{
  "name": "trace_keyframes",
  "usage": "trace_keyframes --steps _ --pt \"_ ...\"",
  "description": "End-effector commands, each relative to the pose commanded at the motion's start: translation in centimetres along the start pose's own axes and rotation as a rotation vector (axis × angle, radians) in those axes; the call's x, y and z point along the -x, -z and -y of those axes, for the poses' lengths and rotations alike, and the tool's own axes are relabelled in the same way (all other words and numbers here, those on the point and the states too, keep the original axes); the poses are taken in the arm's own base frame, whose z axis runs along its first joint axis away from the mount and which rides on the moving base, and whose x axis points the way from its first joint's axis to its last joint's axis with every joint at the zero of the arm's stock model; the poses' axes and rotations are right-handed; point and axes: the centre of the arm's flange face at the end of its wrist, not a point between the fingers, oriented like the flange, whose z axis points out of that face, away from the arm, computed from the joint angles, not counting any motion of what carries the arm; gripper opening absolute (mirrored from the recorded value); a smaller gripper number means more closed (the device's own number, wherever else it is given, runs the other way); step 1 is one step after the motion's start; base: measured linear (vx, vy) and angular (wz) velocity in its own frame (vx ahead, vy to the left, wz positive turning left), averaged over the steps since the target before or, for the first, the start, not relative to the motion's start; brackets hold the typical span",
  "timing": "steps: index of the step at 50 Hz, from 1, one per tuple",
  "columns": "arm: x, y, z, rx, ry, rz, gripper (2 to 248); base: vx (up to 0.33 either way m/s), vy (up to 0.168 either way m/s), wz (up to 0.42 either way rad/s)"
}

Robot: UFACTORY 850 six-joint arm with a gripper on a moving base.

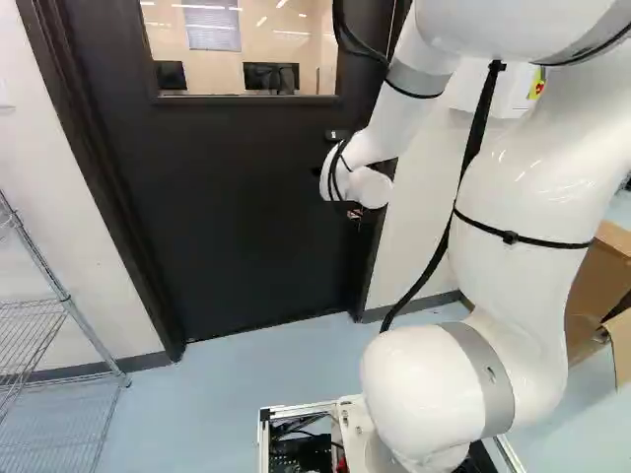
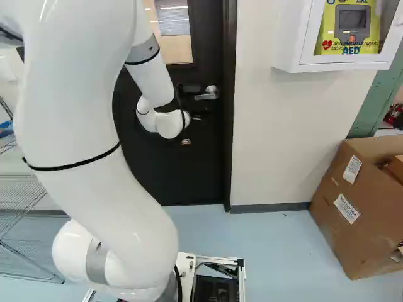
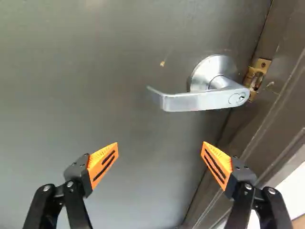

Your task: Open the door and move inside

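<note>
Facing the door (image 3: 81, 81), gripper (image 3: 160, 149) spread wide, empty. Handle (image 3: 198, 101) on door, ahead of gripper, offset toward frame (image 3: 279, 98); long axis roughly crosswise, finger to finger. Approach likely wants shifting frameward.

Door (image 1: 237, 217): stood in its frame (image 3: 290, 81), with the wall (image 2: 283, 126) on both sides.
Window (image 1: 242, 44): was set in the door's upper part.
2 monitors (image 1: 271, 79): stood beyond the window.
Handle (image 3: 205, 101): sat on the door, near its right edge, just beside the strike plate (image 3: 258, 71) on the frame.
Wire shelf (image 1: 64, 299): stood left of the door.
Cabinet (image 2: 295, 38): hung on the wall, right of the door, with a defibrillator (image 2: 352, 19) in it.
Box (image 2: 334, 207): rested on the floor (image 2: 277, 251), lower than the cabinet.
</note>
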Motion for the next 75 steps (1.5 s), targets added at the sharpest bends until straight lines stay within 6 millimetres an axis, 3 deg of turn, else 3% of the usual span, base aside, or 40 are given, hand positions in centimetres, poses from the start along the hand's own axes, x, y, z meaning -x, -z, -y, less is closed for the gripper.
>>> trace_keyframes --steps 25,75 --pt "-0.5 -4.4 -0.4 0.159 -0.149 -0.007 247 0.0 0.0 0.0" --pt "-1.3 -13.3 2.3 0.157 -0.186 -0.047 247 0.0 0.0 0.0"
